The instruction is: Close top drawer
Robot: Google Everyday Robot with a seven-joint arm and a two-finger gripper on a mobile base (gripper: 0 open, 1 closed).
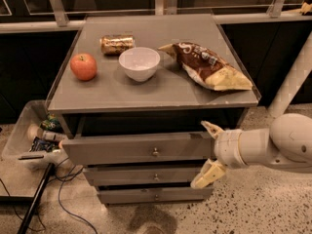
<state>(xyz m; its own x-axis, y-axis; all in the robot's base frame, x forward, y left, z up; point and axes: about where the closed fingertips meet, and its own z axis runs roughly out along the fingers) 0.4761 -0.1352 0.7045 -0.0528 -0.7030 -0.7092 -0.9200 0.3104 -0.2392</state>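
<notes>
Gaping hand [210, 152] beside top drawer [122, 151] (ajar), grey tabletop [161, 90], speckled floor [258, 206]

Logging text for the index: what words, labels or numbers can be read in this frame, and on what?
Chip bag: white print, too blurred to read.
Can: label unreadable.
Bin items: labels too blurred.
Gripper, open at the top drawer's right end: no text.

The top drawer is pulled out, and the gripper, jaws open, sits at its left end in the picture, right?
No: the camera view shows the gripper at the right end of the top drawer, not the left. Pulled out and jaws open are correct.
</notes>
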